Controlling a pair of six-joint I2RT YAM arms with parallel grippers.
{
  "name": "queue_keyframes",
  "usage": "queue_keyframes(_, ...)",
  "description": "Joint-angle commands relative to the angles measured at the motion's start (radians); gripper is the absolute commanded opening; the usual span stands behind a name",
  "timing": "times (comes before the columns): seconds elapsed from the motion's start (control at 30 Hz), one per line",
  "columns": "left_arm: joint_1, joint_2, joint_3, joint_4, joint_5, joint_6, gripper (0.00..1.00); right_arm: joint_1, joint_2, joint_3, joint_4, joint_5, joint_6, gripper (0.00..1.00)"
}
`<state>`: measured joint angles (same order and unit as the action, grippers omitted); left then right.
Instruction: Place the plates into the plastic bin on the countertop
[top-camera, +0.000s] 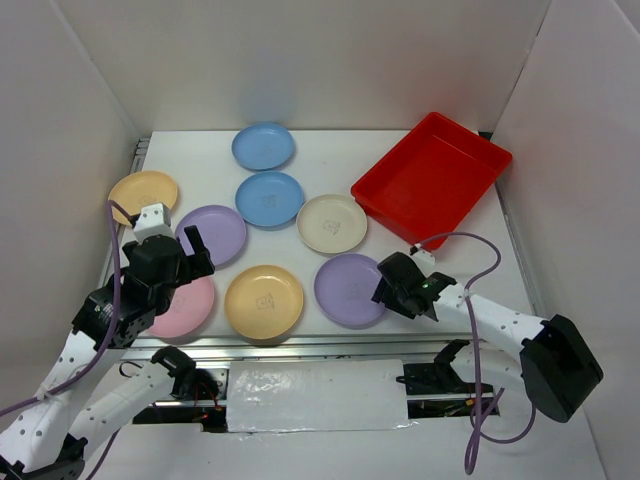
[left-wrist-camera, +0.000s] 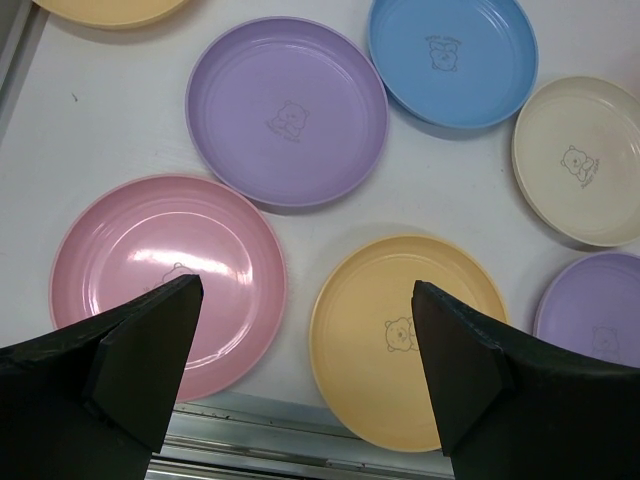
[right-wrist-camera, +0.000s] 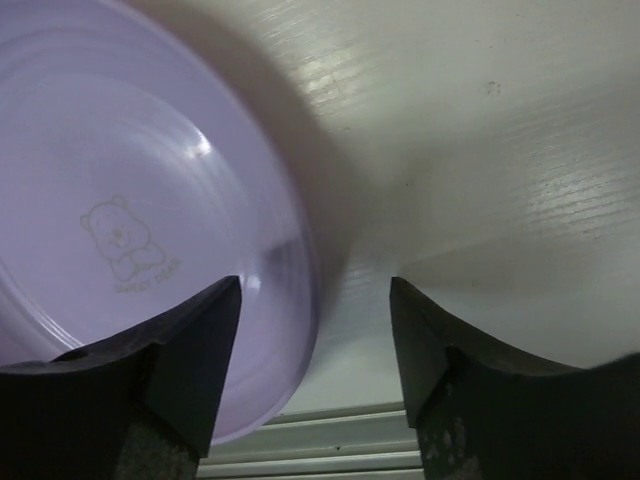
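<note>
We see the right claw (right-wrist-camera: 315, 290) spread wide around the 3 o'clock rim of a round lilac plastic plate (right-wrist-camera: 120, 200). The left claw (left-wrist-camera: 305, 290) is wide too, partly above a round pink plastic plate (left-wrist-camera: 150, 250).

No wording can be read. The lilac plate (right-wrist-camera: 130, 190) carries a faint bear outline (right-wrist-camera: 118, 235) with tiny letters beneath, too blurred to make out; the yellow plate (left-wrist-camera: 380, 320) and blue plate (left-wrist-camera: 452, 60) show the same mark

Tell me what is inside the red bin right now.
The plastic bin holds nothing visible: its red floor is bare from wall to wall. Only a thin strip behind its near wall may be hidden from the top camera.
</note>
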<state>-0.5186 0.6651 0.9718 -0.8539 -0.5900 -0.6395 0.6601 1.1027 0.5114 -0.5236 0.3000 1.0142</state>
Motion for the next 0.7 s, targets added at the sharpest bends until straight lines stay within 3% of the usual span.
queue_keyframes(0.0, 0.003, -0.004, -0.005, 0.042, 0.007, 0.020, 0.99, -0.027, -0.026, -0.042, 0.111, -0.019, 0.017, 0.67)
queue_keyframes(0.07, 0.003, -0.007, -0.005, 0.044, 0.009, 0.021, 0.99, -0.039, -0.020, -0.059, 0.132, -0.048, 0.006, 0.62)
queue_keyframes(0.2, 0.002, -0.007, -0.004, 0.042, 0.004, 0.018, 0.99, -0.047, -0.001, -0.076, 0.155, -0.067, 0.001, 0.37)
queue_keyframes(0.33, 0.003, -0.010, -0.005, 0.044, 0.007, 0.018, 0.99, -0.022, -0.035, -0.073, 0.123, -0.050, 0.018, 0.24)
queue_keyframes(0.37, 0.003, -0.009, -0.005, 0.044, 0.007, 0.020, 0.99, -0.020, -0.046, -0.068, 0.103, -0.041, 0.021, 0.12)
queue_keyframes(0.43, 0.003, -0.007, -0.005, 0.044, 0.009, 0.018, 0.99, 0.004, -0.072, -0.060, 0.080, -0.029, 0.029, 0.08)
queue_keyframes(0.47, 0.002, -0.006, -0.005, 0.044, 0.010, 0.021, 0.99, 0.015, -0.095, -0.042, 0.039, -0.018, 0.046, 0.00)
queue_keyframes(0.67, 0.003, -0.004, -0.005, 0.044, 0.007, 0.020, 0.99, 0.113, -0.178, 0.053, -0.125, 0.093, 0.101, 0.00)
